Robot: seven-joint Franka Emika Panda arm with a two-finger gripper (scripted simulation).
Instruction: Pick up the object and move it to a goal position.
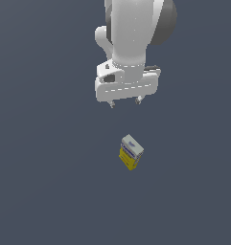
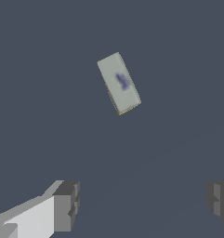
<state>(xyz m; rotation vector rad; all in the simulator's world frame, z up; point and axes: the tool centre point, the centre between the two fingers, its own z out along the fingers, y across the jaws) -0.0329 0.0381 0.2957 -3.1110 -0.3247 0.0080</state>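
Observation:
The object is a small carton-like box with a yellow lower part and a white-grey top with a blue-purple band. It stands alone on the dark grey floor, near the middle of the exterior view. In the wrist view I see its white-grey top with a blue mark. My gripper hangs above the box, well apart from it, and is open and empty. Its two fingers are spread wide in the wrist view, and the box lies beyond them, not between them.
Only the flat dark grey floor surrounds the box. The white arm reaches down from the top of the exterior view.

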